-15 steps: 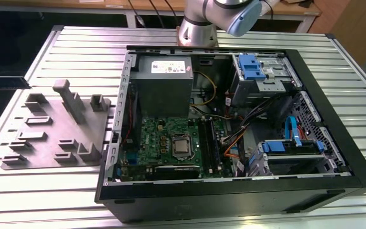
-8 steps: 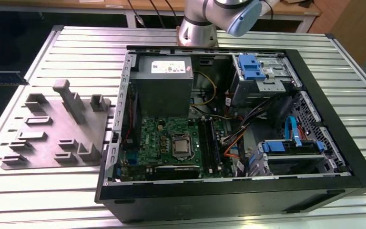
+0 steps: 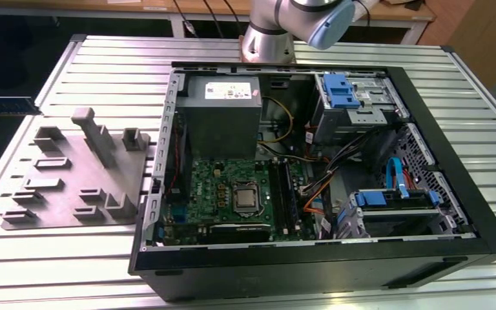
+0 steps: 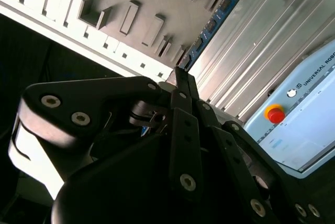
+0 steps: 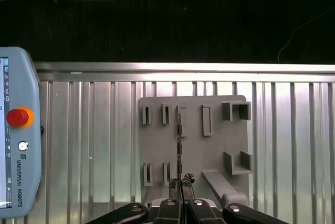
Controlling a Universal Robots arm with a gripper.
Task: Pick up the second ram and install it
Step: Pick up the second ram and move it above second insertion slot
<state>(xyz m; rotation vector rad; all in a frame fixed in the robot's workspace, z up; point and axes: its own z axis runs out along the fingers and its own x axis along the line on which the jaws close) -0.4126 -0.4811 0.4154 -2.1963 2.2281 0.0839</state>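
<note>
Over the ribbed aluminium table's point(image 3: 101, 51) edge at the exterior view's left, I see the second ram point(image 3: 5, 105), a slim flat stick of bluish-green board with a row of small dark chips. It hangs clear of the matte grey plastic fixture plate point(image 3: 75, 194) with its raised rectangular blocks. My gripper point(image 4: 181, 77) has its black metal fingers pinched narrow on one end of the stick, which looks edge-on in the first wrist view.
</note>
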